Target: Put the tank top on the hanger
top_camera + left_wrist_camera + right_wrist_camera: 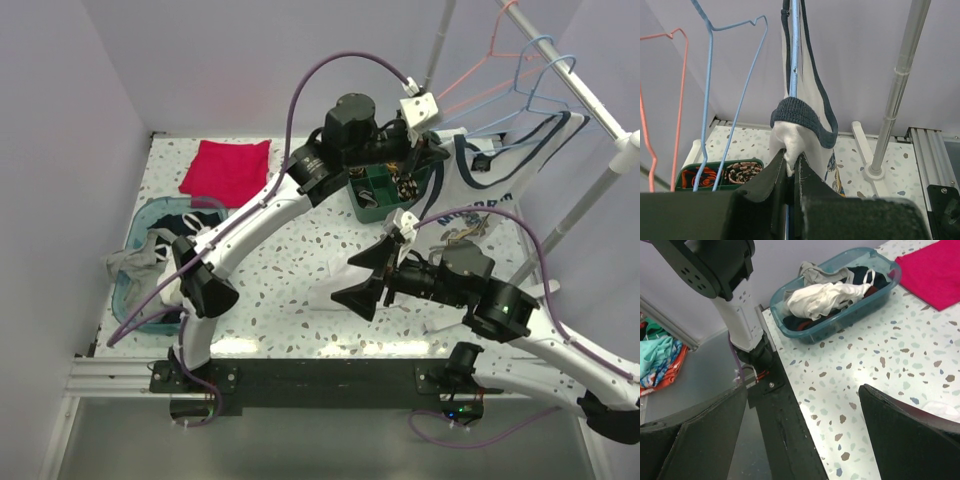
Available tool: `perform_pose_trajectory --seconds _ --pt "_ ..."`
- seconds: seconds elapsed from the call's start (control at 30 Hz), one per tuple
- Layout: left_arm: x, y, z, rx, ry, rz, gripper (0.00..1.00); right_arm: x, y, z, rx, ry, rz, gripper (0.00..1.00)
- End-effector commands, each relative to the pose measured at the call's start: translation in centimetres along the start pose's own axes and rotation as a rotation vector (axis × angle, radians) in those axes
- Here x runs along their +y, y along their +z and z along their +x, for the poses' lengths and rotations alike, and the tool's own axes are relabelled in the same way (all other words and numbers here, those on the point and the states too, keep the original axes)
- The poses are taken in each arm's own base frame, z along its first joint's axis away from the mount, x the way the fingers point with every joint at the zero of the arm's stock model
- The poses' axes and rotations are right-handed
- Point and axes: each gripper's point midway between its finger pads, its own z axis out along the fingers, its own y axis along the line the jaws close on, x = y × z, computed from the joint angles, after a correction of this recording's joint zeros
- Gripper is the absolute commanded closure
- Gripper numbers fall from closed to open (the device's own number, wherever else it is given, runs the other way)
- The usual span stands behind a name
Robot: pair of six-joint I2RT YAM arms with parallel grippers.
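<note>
One tank top [515,170] (lettering [482,210] illegible)

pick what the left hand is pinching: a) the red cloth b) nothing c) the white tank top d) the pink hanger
c: in the left wrist view, the left hand is closed on a bunched fold of the tank top, just below its navy trim.

In the left wrist view the hanger [794,50] runs off the frame at 12 o'clock, so its hook is unseen. Toward 6 o'clock the left gripper [792,160] covers the lower tank top [810,110]. From above, the right arm [470,280] partly masks its lettering. The red cloth [935,270] is cropped at 2 o'clock.
</note>
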Motion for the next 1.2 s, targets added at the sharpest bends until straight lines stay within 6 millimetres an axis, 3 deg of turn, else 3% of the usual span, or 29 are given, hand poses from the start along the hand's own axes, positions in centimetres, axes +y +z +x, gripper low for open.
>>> perform_pose_trajectory --seconds 0.0,0.4,0.77,1.17 --pt "-0.4 0.0 -4.8 -0.146 0.044 0.035 1.00 0.1 0.1 1.0 0.014 0.025 -0.015 0.02" --pt "-0.6 1.7 -4.9 -0.188 0.014 0.041 1.00 -1.1 0.4 3.9 0.075 0.049 0.018 0.02" --pt "-1.3 3.4 -4.5 -0.208 -0.003 0.047 1.00 -1.2 0.2 4.3 0.080 0.061 0.027 0.02" --pt "-2.2 4.9 -2.5 -0.184 -0.026 0.065 1.00 -1.5 0.1 4.8 0.085 0.067 0.035 0.02"
